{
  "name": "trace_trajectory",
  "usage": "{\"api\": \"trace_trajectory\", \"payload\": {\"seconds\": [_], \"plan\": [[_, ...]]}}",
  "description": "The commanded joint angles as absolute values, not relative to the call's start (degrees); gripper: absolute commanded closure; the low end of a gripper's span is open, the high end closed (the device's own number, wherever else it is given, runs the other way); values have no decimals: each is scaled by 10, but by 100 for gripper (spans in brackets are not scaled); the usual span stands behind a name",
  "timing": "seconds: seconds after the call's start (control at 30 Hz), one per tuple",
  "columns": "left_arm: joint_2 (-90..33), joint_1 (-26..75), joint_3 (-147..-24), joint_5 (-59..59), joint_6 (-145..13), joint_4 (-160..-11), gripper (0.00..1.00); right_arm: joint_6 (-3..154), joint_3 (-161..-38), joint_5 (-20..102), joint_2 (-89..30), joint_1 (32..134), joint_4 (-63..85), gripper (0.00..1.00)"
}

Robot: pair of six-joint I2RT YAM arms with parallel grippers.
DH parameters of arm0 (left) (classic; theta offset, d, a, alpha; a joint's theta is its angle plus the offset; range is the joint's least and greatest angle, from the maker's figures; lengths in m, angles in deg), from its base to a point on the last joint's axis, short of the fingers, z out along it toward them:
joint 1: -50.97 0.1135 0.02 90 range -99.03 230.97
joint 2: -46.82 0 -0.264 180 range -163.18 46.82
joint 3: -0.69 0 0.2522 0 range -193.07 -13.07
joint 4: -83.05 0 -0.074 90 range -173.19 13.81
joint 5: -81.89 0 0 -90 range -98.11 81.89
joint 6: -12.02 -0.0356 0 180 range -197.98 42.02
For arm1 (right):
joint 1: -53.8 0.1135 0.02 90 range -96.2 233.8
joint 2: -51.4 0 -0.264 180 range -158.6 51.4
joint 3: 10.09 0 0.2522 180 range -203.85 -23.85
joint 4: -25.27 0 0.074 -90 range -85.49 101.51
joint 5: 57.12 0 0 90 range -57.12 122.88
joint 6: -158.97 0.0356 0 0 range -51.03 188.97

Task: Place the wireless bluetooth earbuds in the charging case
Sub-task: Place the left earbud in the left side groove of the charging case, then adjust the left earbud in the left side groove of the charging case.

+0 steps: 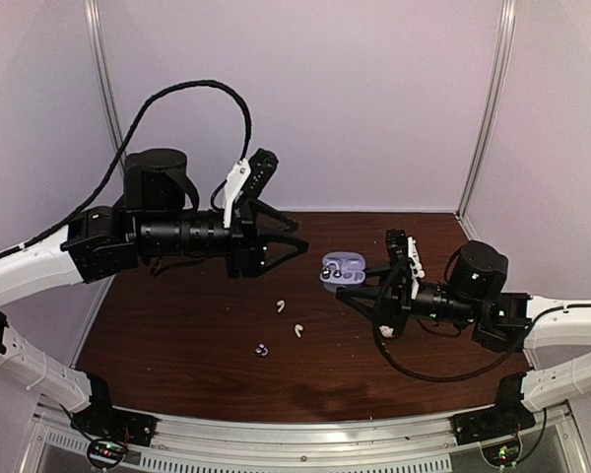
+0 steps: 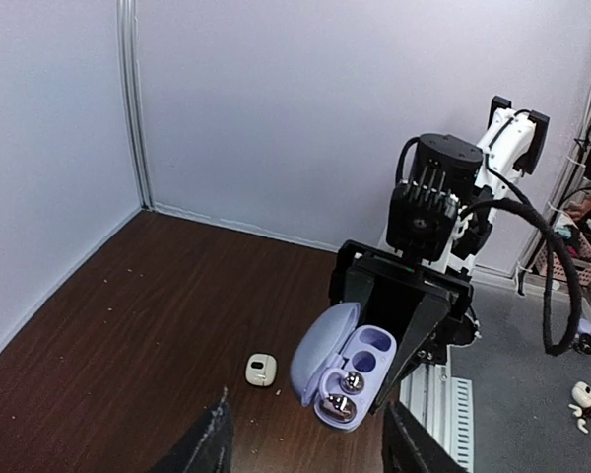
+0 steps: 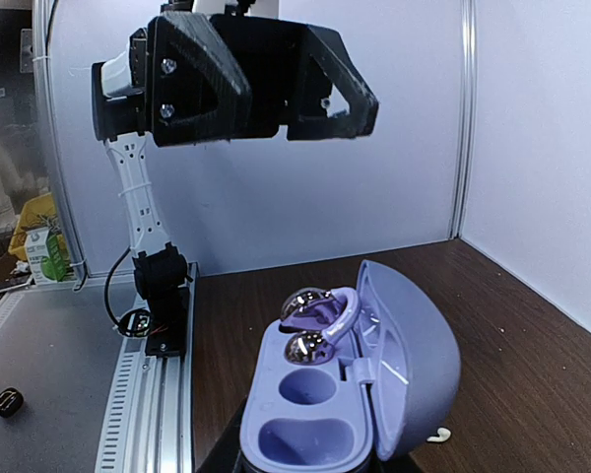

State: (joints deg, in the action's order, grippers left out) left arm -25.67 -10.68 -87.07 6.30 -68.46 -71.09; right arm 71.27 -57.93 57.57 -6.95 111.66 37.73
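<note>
Open lilac clamshell charging case (image 1: 343, 268) pinched in right claw (image 1: 353, 282), two shiny purple earbuds (image 3: 310, 345) seated inside, left claw (image 1: 297, 235) spread empty above the case, two white stemmed earbuds (image 1: 280, 306) (image 1: 298, 330) and loose purple earbud (image 1: 263, 349) on dark wooden tabletop (image 1: 177, 335) nearer than the case

Bench (image 1: 167, 335) is walled at the back and both sides, so access is from above or the near edge. Left gripper (image 1: 297, 243) hangs over mid-bench with fingers spread, tips just short of the charging case (image 1: 343, 266); only a narrow gap between. Right gripper (image 1: 353, 282) clamps the case from the right, blocking that side. The raised lid closes the far side. Below lie a white earbud (image 1: 280, 306), a second white earbud (image 1: 298, 330) and a purple earbud (image 1: 262, 349), loose and apart. Right arm's cable (image 1: 414, 372) sags over the near right. Open surface at left.
</note>
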Motion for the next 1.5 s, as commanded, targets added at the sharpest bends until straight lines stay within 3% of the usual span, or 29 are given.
{"api": "trace_trajectory", "payload": {"seconds": [0.0, 0.23, 1.23, 1.47], "plan": [[-271, -107, -854, 130, -696, -738, 43, 707, -605, 616, -70, 1115, 378, 100], [-288, -107, -850, 175, -689, -749, 36, 711, -612, 651, -72, 1115, 379, 100], [-332, -111, -872, 120, -720, -687, 41, 725, -620, 675, -72, 1115, 381, 100], [-291, -120, -864, 104, -747, -695, 39, 726, -616, 664, -79, 1114, 370, 100]]}}
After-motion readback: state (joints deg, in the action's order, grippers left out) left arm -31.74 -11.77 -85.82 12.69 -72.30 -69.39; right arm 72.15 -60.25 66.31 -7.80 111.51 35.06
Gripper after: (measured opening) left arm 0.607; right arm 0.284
